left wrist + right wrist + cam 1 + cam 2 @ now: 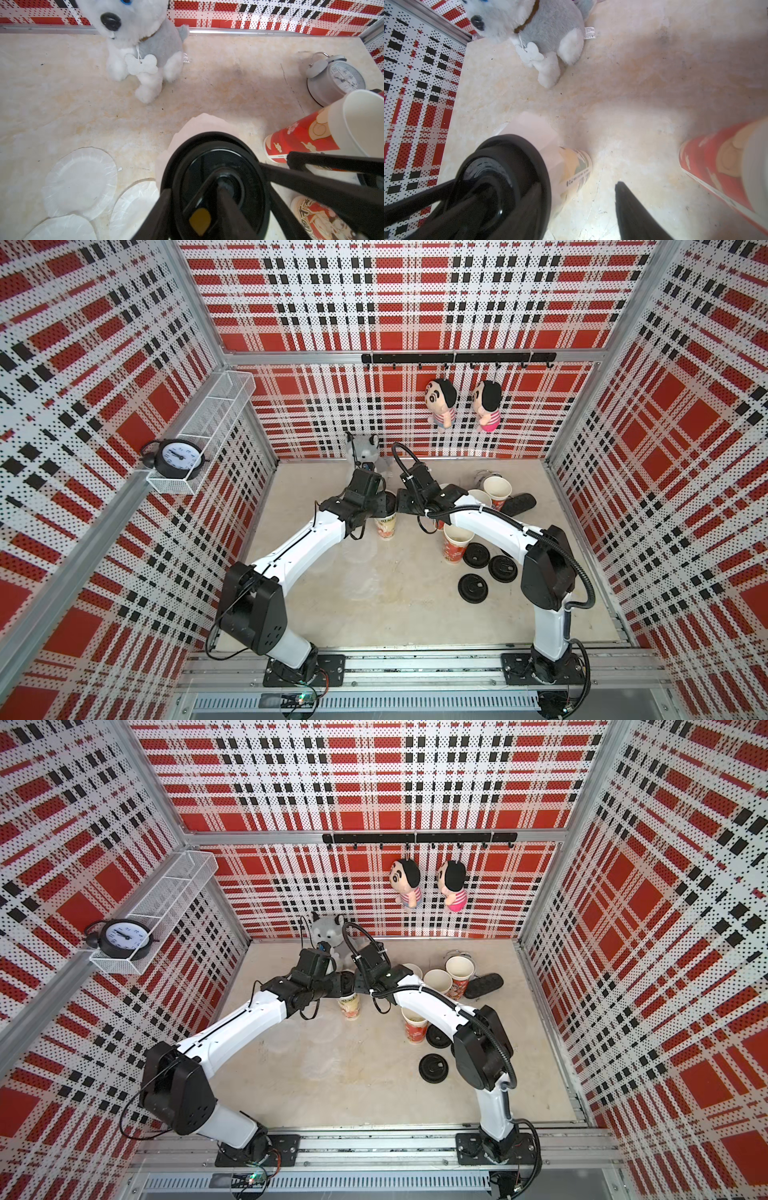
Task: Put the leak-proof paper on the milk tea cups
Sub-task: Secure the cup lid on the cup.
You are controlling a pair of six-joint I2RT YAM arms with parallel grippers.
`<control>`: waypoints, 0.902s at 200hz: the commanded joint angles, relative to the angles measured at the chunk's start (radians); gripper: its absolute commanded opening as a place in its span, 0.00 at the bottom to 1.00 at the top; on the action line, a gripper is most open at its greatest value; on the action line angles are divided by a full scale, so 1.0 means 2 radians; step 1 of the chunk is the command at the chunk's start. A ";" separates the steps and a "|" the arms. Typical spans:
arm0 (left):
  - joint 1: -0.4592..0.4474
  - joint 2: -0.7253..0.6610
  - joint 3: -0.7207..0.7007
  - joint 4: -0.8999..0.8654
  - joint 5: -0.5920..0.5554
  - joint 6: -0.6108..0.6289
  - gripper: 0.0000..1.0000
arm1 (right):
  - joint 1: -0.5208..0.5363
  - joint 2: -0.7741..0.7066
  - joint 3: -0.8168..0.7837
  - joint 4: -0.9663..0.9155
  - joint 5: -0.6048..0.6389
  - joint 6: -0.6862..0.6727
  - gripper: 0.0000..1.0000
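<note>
A cream milk tea cup (385, 526) with green lettering stands mid-table. A sheet of leak-proof paper (199, 126) covers its mouth, its pinkish edge hanging out under a black lid (214, 162) that sits on top. My left gripper (195, 187) is open over the lid, with one finger lying on its top and the other beside its rim. My right gripper (578, 185) is open too: one finger rests on the lid (508, 166), the other hangs free beside the cup (575, 166). Three loose paper sheets (81, 180) lie flat nearby. Red-printed cups (456, 545) (496, 489) stand uncovered to the right.
A plush husky (365, 448) sits at the back wall, just behind the grippers. A grey alarm clock (336, 79) stands behind the red cups. Three black lids (473, 589) and a black oblong object (519, 504) lie on the right. A wire shelf holding a black clock (174, 458) is fixed to the left wall.
</note>
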 commanded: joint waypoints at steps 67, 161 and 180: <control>0.019 0.015 -0.046 -0.070 0.057 0.001 0.40 | 0.006 0.040 0.048 -0.099 -0.087 -0.070 0.60; 0.027 0.017 -0.053 -0.064 0.063 -0.001 0.39 | 0.007 -0.041 0.001 -0.067 -0.098 -0.036 0.59; 0.027 0.018 -0.053 -0.064 0.063 -0.001 0.39 | 0.009 -0.060 -0.020 -0.052 -0.106 -0.024 0.59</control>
